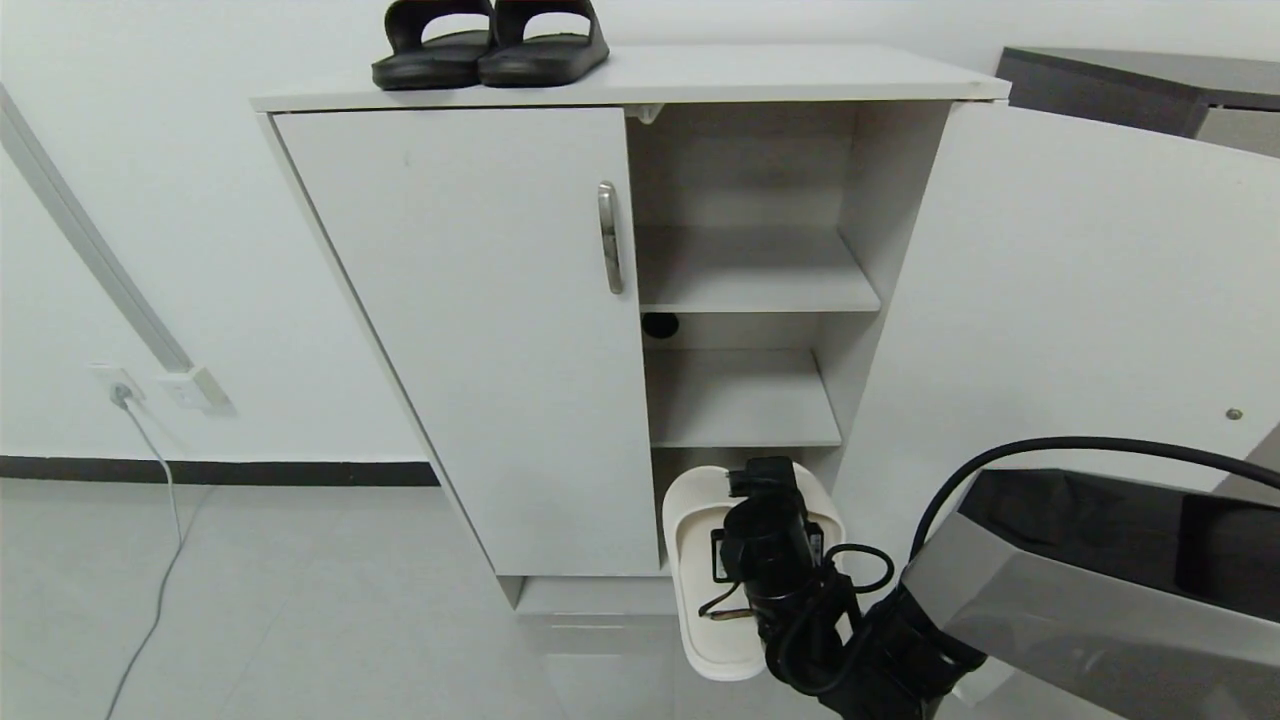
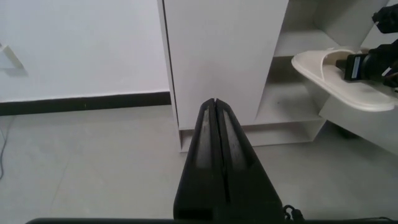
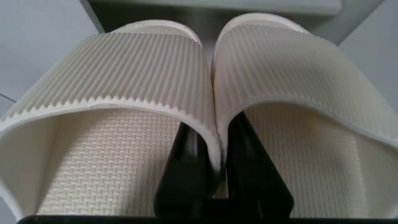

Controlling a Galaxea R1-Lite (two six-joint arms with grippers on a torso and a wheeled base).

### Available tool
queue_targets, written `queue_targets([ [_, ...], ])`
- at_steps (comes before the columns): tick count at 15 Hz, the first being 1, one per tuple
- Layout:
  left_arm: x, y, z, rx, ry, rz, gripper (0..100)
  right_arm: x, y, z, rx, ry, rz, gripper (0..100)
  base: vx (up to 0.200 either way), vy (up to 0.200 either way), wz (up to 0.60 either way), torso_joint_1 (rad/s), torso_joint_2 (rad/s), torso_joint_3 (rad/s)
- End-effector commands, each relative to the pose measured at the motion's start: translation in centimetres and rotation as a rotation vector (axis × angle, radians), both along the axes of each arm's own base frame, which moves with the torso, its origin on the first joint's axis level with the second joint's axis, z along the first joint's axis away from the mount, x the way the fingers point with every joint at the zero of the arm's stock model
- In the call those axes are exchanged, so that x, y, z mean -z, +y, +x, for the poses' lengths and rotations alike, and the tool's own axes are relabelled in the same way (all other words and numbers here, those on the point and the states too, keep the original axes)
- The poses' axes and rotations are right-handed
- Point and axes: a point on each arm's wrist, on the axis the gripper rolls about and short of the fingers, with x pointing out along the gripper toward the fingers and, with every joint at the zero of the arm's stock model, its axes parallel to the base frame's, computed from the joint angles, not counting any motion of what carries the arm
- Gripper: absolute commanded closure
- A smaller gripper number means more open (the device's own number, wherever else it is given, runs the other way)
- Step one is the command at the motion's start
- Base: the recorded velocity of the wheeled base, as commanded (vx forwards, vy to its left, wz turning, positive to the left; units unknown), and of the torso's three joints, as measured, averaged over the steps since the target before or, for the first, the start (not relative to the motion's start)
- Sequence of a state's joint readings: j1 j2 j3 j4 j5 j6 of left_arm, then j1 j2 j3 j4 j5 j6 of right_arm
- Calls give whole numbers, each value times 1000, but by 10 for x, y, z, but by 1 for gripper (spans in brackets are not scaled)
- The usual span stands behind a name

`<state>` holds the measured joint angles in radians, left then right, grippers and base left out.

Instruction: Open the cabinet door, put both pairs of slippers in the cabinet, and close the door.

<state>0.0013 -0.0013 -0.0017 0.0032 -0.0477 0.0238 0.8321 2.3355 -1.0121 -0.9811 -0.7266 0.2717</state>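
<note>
Cream pair held at the mouth of the bottom compartment, black pair not yet touched

The right gripper (image 3: 211, 155) is pinching the two inner strap edges of the ribbed cream-white rubber slippers (image 3: 124, 68) together, so both hang from the one grip. Their toes are just inside the lowest compartment of the white two-door wooden cabinet (image 1: 640, 75) and their heels stick out past its front edge. The left gripper (image 2: 214, 112) has its fingers pressed together on nothing, parked low out in front of the closed left door (image 1: 470, 330). The right door (image 1: 1080, 280) is swung wide open. So I'd say we're mid step two. Next it needs to push the pair deeper, set them flat on the compartment floor and let go, then fetch the black rubber slide slippers (image 1: 490, 50) at the left end of the cabinet top. No print I can make out anywhere.
</note>
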Motion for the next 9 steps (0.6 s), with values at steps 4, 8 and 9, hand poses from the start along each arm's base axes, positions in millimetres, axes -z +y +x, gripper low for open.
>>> queue_targets([
  [4, 0, 0, 0, 0, 0, -1, 100, 14, -2, 13, 25, -2, -8, 100, 0, 0, 0, 2, 5, -195],
  [8, 0, 0, 0, 0, 0, -1, 100, 15, -6, 26, 35, -119, 6, 100, 0, 0, 0, 1, 3, -76],
  [9, 0, 0, 0, 0, 1, -1, 100, 14, -7, 27, 31, -172, -1, 100, 0, 0, 0, 0, 0, 0],
])
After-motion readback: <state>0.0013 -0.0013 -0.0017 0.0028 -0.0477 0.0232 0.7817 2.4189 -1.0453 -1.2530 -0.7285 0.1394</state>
